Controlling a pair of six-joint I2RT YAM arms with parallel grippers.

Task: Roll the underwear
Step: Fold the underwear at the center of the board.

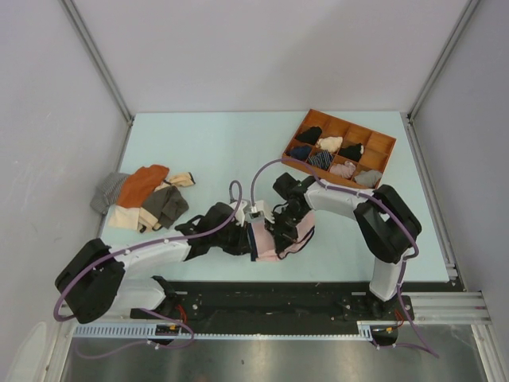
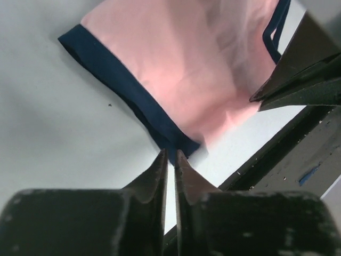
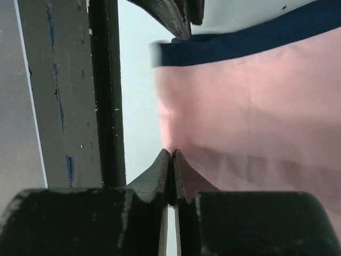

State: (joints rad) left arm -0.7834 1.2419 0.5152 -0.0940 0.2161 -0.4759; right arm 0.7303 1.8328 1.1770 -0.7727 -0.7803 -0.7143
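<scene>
The underwear (image 1: 275, 243) is light pink with navy edging and lies mostly spread out on the table, close to the table's near edge. My left gripper (image 1: 254, 236) has its jaws only a thin slit apart, with the navy waistband corner (image 2: 173, 143) caught at the tips (image 2: 171, 154). In the left wrist view the pink cloth (image 2: 186, 69) spreads out beyond them, blurred. My right gripper (image 1: 289, 231) is shut (image 3: 171, 153) on the pink edge of the underwear (image 3: 250, 106). The two grippers are close together, each showing in the other's wrist view.
An orange compartment tray (image 1: 384, 140) with several rolled garments sits at the back right. A pile of loose clothes (image 1: 143, 195), orange, beige and grey, lies at the left. The black rail (image 1: 278, 296) runs along the table's near edge, right below the grippers.
</scene>
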